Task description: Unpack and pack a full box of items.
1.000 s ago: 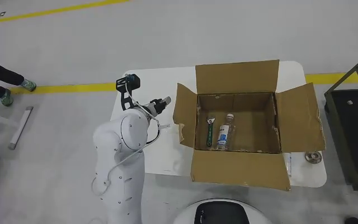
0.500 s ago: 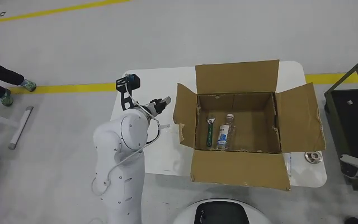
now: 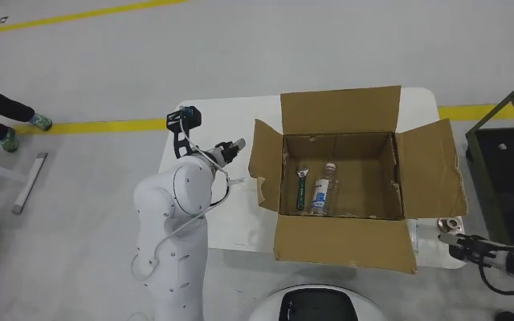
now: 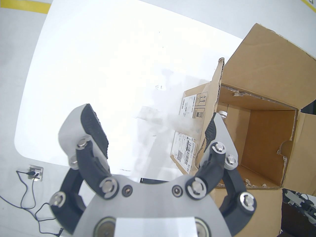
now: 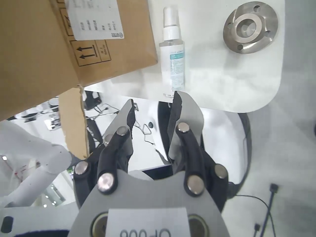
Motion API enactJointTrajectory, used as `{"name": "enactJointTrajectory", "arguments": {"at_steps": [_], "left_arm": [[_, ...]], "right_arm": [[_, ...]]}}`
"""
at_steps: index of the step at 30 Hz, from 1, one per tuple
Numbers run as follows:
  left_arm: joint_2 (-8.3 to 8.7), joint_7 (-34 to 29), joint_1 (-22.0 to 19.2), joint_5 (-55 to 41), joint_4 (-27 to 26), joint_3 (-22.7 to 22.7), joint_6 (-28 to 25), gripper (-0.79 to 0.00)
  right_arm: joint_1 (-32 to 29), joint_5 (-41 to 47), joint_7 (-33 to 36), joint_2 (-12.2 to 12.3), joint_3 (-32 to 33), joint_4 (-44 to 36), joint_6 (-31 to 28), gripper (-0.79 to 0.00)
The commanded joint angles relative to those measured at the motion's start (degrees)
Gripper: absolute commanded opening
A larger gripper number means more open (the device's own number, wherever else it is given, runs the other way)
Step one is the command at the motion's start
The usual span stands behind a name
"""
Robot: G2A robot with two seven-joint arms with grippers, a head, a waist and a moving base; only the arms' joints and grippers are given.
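A white table [image 3: 217, 112] stands on a grey floor with yellow lines, and on it sits the open cardboard box [image 3: 341, 245] with its four flaps spread out. Inside the box lie a wrench [image 3: 300, 191] with a green handle and a clear bottle [image 3: 322, 189], side by side. Outside, a small spray bottle [image 5: 172, 55] lies flat on the table just beside the box wall, and a round metal flange [image 5: 250, 30] rests near it, toward the table's edge. The right gripper [image 5: 153, 99] hangs off the table's edge, close to the base of the spray bottle, with its fingers apart and nothing between them. I judge that it is lining up to take this bottle. For a good grasp it should close across the middle of the body, not on the thin white cap, because the round bottle can roll away. The box wall leaves little room on that side, so the finger there must go down carefully, and the lift must pass above the flap. The left gripper [image 4: 149, 113] is also spread wide and empty, above the table on the box's other side.
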Motion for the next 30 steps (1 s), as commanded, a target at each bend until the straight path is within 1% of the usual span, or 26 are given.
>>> {"name": "enactJointTrajectory", "arguments": {"at_steps": [1,5,7,16,20,23,26,30], "left_arm": [[0.00,0.00,0.00,0.00,0.00,0.00,0.00,0.000],[0.00,0.00,0.00,0.00,0.00,0.00,0.00,0.000],[0.00,0.00,0.00,0.00,0.00,0.00,0.00,0.000],[0.00,0.00,0.00,0.00,0.00,0.00,0.00,0.000],[0.00,0.00,0.00,0.00,0.00,0.00,0.00,0.000],[0.00,0.00,0.00,0.00,0.00,0.00,0.00,0.000],[0.00,0.00,0.00,0.00,0.00,0.00,0.00,0.000],[0.00,0.00,0.00,0.00,0.00,0.00,0.00,0.000]], "right_arm": [[0.95,-3.28,0.29,0.30,-1.67,-0.23,0.75,-0.434],[2.53,-6.64,0.29,0.75,-4.67,0.02,1.50,-0.425],[3.25,-8.25,0.04,0.92,-6.09,0.02,2.14,-0.440],[6.71,-20.24,1.82,1.94,-12.39,-1.60,8.30,-0.428],[8.80,-24.58,4.07,2.40,-15.12,-1.72,9.51,-0.400],[10.49,-26.00,5.58,2.60,-16.61,-0.66,11.12,-0.348],[12.09,-27.92,6.45,2.83,-17.86,-0.04,11.69,-0.357],[14.17,-29.39,7.13,3.05,-19.45,1.12,11.59,-0.339]]}}
